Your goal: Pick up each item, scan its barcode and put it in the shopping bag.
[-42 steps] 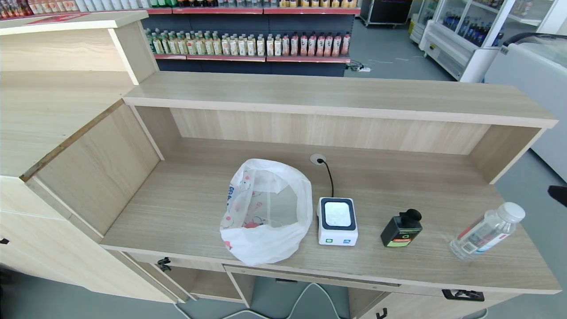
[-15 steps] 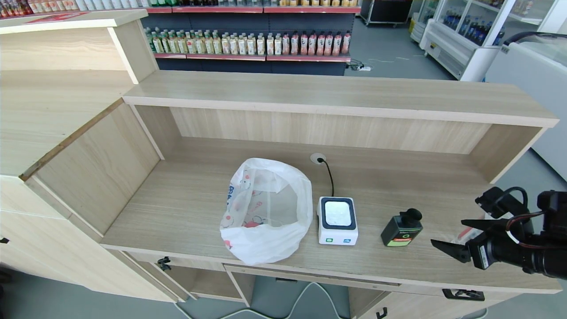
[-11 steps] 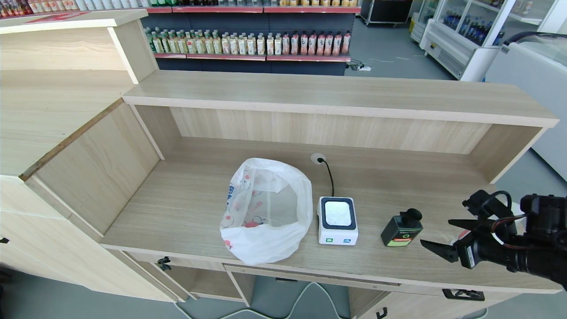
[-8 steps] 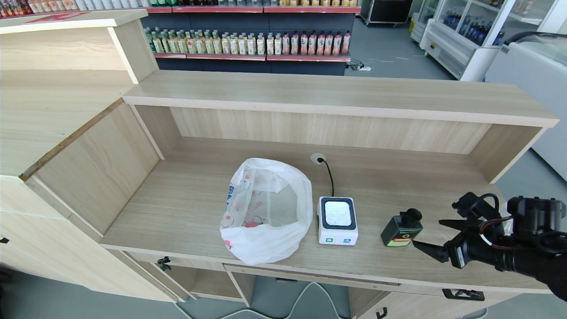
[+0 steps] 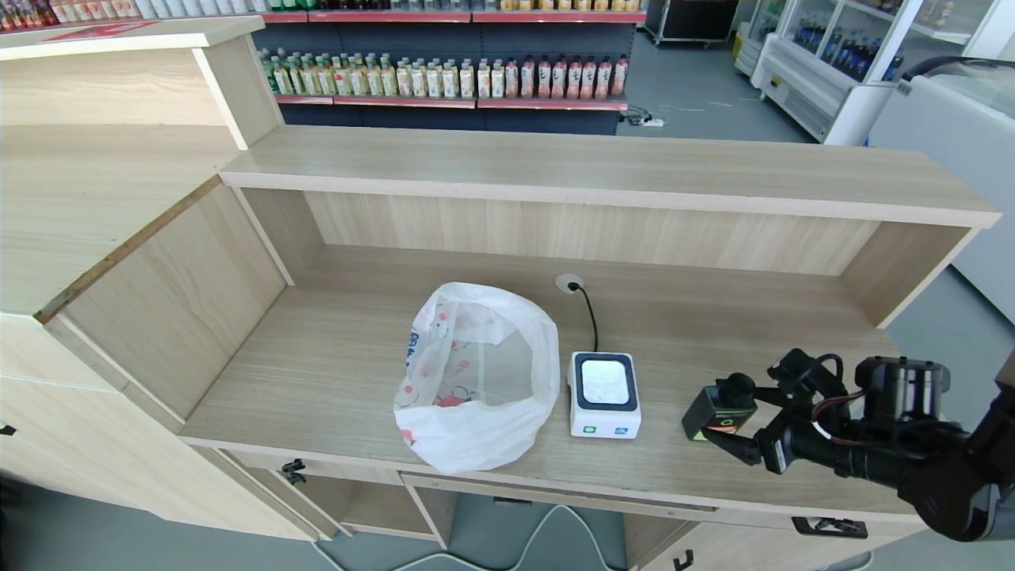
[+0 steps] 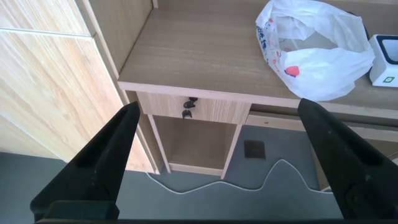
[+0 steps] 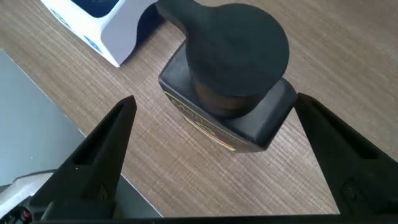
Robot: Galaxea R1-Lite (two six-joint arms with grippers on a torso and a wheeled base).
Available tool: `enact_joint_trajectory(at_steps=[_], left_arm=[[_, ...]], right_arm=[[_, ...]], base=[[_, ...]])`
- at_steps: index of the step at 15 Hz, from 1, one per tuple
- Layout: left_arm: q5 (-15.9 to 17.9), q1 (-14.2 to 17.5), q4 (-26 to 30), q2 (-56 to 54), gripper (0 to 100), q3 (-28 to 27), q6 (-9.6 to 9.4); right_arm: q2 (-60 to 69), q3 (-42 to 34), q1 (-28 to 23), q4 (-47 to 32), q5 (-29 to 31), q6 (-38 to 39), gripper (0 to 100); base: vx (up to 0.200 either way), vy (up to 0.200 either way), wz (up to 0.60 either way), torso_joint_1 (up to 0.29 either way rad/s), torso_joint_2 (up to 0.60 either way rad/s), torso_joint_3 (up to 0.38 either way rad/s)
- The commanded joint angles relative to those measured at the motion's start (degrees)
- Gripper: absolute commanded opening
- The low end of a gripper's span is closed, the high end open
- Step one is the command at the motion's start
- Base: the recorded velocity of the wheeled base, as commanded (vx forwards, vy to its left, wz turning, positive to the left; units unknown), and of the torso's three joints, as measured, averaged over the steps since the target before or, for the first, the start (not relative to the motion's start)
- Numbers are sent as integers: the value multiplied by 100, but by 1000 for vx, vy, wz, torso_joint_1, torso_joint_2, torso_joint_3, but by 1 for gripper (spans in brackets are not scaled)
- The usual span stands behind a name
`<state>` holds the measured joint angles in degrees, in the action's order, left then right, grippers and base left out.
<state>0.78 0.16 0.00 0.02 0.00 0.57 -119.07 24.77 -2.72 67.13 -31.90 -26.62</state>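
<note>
A small black bottle (image 5: 716, 407) with a round black cap and a green-orange label stands on the counter (image 5: 357, 357), right of the white barcode scanner (image 5: 604, 394). My right gripper (image 5: 733, 412) is open at the bottle, one finger on each side of it. In the right wrist view the black bottle (image 7: 230, 81) sits between the spread fingers of the right gripper (image 7: 214, 98), with the scanner (image 7: 106, 25) just beyond. The white shopping bag (image 5: 476, 381) stands open left of the scanner. My left gripper (image 6: 219, 106) hangs open below the counter's front left edge, holding nothing.
A black cable (image 5: 591, 317) runs from the scanner to a hole in the counter. A raised shelf (image 5: 603, 170) closes the back and a wooden panel (image 5: 174, 293) the left side. A drawer lock with key (image 6: 186, 109) sits under the front edge.
My right arm came in from the right and moved left across the counter to the black bottle, its open fingers now on both sides of it. It now covers the clear water bottle.
</note>
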Motion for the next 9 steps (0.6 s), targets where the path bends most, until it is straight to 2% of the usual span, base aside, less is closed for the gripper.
enact_joint_trajectory(at_steps=[1,4,9], left_arm=[[1,2,0,-2,100,0,4],[1,2,0,-2,100,0,-5],[1,2,0,-2,100,0,4]], right_arm=[[-389,72,17,300,-150,-1,100],[-785,98,17,863,-255,-1,100],[-934,186,26,924,-545,-1,100]], base=[[0,0,0,0,0,0],[0,0,0,0,0,0],[0,0,0,0,0,0]])
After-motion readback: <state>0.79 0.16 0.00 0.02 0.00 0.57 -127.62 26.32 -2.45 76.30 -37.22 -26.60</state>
